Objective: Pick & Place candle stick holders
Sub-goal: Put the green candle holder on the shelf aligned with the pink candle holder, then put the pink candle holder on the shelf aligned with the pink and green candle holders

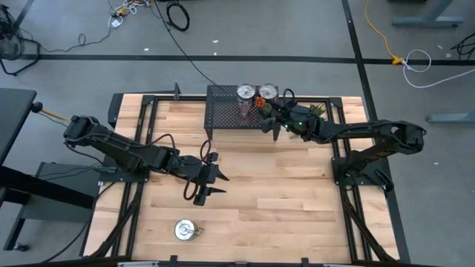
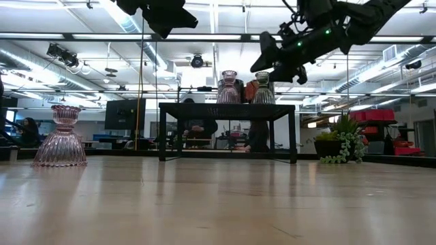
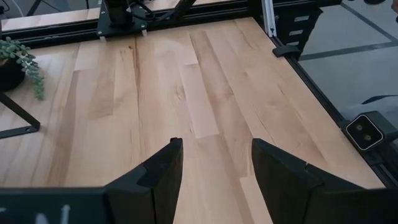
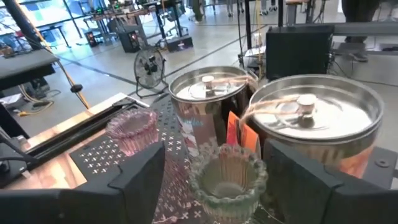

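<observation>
**Desk:** What's on the left side of the wooden surface (image 1: 297, 193)?

**Photographer:** Seen from above, a silver metal candle holder (image 1: 184, 230) stands alone near the front edge, left of centre. At table height, a pink ribbed glass holder (image 2: 60, 137) stands on the wood at far left. The left gripper (image 1: 215, 182) hovers over the middle of the surface, jaws spread with nothing between them; its wrist camera shows mostly bare planks past the two dark fingers (image 3: 163, 174).

**Desk:** And toward the back?

**Photographer:** A black mesh rack (image 1: 226, 111) stands at the back edge, centre. On it, from the overhead camera: a silver holder (image 1: 244, 92), a second silver holder (image 1: 268, 92) with an orange part (image 1: 259, 101) just beside it, and a pinkish glass holder (image 1: 245, 111) in front of the first.

**Desk:** Where is the right arm?

**Photographer:** The right gripper (image 1: 276, 119) is at the rack's right end. In its wrist camera, an olive-green glass holder (image 4: 228, 180) sits between the spread jaws, not pinched, with the two silver holders (image 4: 208, 93) (image 4: 317, 121) behind and the pink glass one (image 4: 132, 130) off to one side.

**Desk:** Anything farther right?

**Photographer:** A trailing green potted plant (image 2: 340, 146) on the surface just right of the rack.
</observation>
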You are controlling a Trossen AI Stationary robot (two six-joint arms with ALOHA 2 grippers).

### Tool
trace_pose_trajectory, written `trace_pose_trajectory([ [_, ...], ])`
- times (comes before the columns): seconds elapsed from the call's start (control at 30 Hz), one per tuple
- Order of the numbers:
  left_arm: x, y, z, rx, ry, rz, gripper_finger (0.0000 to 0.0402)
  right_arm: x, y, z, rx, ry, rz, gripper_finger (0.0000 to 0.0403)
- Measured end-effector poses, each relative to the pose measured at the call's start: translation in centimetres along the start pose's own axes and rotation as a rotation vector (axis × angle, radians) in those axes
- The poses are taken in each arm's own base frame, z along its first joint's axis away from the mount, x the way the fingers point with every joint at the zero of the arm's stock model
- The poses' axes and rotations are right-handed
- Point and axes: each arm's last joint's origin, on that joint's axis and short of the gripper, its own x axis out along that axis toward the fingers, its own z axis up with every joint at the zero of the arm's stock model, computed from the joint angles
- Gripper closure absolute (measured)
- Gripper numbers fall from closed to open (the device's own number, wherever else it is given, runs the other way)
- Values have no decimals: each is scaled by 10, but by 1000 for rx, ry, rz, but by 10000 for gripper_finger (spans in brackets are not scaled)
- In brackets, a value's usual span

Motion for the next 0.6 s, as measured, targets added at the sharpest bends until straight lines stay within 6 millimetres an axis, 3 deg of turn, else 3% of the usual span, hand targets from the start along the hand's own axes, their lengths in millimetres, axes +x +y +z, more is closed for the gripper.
trace_pose_trajectory([
  [0.4, -1, 0, -9, -8, 96, 10, 207, -38, -2, 21, -22, 13, 3, 134],
  [0.6, -12, 5, -20, -39, 225, 153, 207, -67, 8, 35, 0, -32, 102, 134],
])
